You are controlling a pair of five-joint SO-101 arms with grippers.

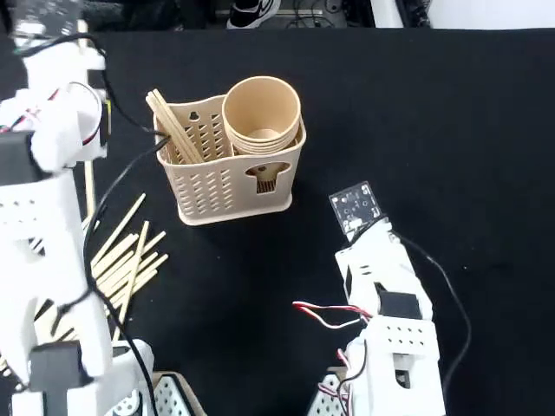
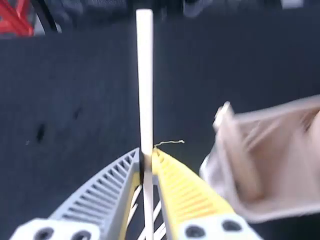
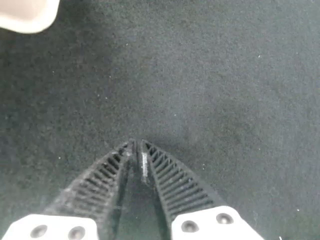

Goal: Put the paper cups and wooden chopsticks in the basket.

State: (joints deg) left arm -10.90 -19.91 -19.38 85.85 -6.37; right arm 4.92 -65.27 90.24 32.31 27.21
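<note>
Black cloth table (image 1: 451, 130), as we log it: basket (image 1: 230, 186) at eleven o'clock, paper cups (image 1: 260, 108) stacked inside, some chopsticks (image 1: 172, 128) too. Loose chopsticks (image 1: 121, 260) lie at eight o'clock. Left gripper (image 2: 146, 159) pinches one chopstick (image 2: 144, 75), basket just beside. Right gripper (image 3: 135, 146) pressed together, empty, at five o'clock. We judge the sticks light, stiff, smooth, prone to swivel in a pinch; best taken near mid-length.
</note>
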